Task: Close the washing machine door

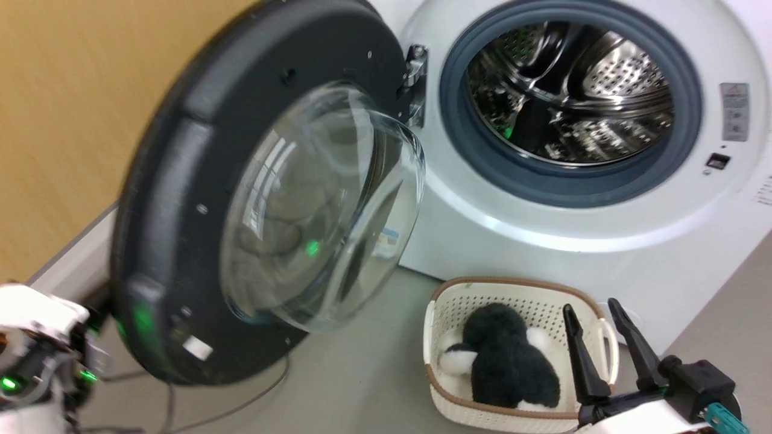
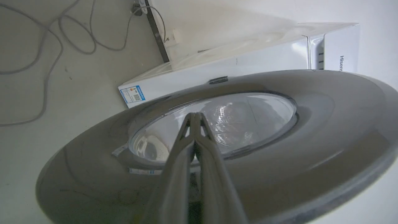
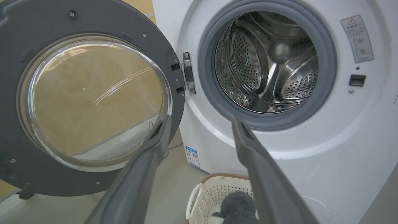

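Left gripper (image 2: 195,115), pinched together and empty, has the door (image 2: 326,130) just ahead of its tips. Right gripper (image 1: 590,308) gapes empty, basket (image 1: 512,282) beside it.

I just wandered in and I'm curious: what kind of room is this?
Probably a laundry corner, perhaps a staged one. A white front-loading washing machine stands with its round door swung open. A cream basket sits on the floor before it, holding a dark plush toy.
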`<state>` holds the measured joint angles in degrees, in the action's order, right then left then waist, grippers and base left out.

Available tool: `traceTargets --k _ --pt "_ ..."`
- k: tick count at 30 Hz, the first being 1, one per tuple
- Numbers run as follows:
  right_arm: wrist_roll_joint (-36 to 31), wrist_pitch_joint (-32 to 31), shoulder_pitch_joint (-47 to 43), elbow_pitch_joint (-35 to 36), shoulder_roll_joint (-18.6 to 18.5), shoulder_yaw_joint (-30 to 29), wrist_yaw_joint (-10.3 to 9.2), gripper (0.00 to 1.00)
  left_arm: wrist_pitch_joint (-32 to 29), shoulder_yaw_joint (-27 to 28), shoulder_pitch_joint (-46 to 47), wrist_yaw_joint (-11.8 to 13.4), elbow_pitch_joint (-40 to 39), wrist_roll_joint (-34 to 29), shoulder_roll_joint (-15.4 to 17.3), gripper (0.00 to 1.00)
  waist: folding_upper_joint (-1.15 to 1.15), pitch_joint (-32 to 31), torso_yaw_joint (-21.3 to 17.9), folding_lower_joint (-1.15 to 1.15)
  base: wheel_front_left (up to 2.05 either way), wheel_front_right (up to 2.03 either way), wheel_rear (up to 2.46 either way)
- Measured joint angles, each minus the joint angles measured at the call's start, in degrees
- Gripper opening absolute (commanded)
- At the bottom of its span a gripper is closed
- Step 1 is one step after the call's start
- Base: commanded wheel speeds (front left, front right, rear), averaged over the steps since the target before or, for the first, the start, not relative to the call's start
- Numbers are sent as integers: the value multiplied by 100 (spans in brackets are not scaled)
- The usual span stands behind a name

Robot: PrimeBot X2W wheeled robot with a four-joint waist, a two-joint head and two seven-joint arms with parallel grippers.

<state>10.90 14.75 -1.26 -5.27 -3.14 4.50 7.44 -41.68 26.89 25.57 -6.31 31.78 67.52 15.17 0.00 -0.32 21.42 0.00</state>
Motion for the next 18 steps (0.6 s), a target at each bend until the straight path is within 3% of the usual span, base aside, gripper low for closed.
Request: traceTargets --k 10,18 --pt "175 0 -112 5 7 -363 0 100 -856 -524 -1414 397 -1906 336 -1045 0 0 -260 -425 0 0 0 0" --pt "135 0 -121 1 10 -436 0 100 -935 -1336 -2174 795 -2961 765 -1166 0 0 -297 -980 0 0 0 0"
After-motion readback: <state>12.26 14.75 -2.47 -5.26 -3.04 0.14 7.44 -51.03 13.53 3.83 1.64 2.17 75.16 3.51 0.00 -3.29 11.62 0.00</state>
